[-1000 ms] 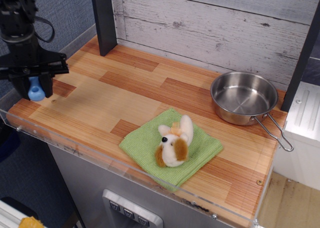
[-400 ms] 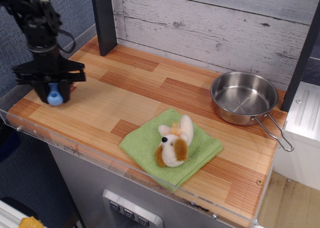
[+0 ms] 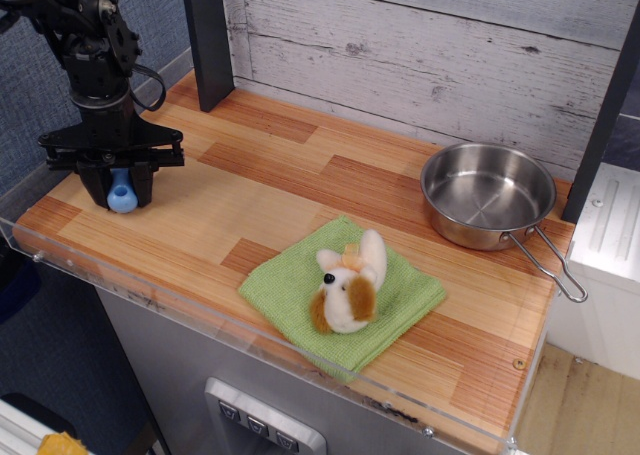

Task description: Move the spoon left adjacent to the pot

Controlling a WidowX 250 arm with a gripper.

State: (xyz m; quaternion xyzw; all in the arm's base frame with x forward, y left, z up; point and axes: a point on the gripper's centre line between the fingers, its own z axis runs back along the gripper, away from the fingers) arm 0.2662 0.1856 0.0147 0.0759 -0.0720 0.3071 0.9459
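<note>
The spoon (image 3: 120,194) shows only as its light-blue handle lying level between my fingers at the far left of the wooden counter; its grey bowl is hidden. My gripper (image 3: 119,183) is shut on the spoon and holds it just above the counter. The pot (image 3: 487,193), a shiny steel pan with a wire-loop handle pointing to the front right, stands at the far right, a long way from the spoon.
A green cloth (image 3: 342,295) with a white and brown plush toy (image 3: 347,283) on it lies at the front middle. A dark post (image 3: 209,37) stands at the back left. A clear rim (image 3: 200,310) runs along the counter's front edge. A white block (image 3: 608,237) stands right of the pot.
My gripper has moved right and down with the spoon held in it. The pot, cloth and toy have not moved.
</note>
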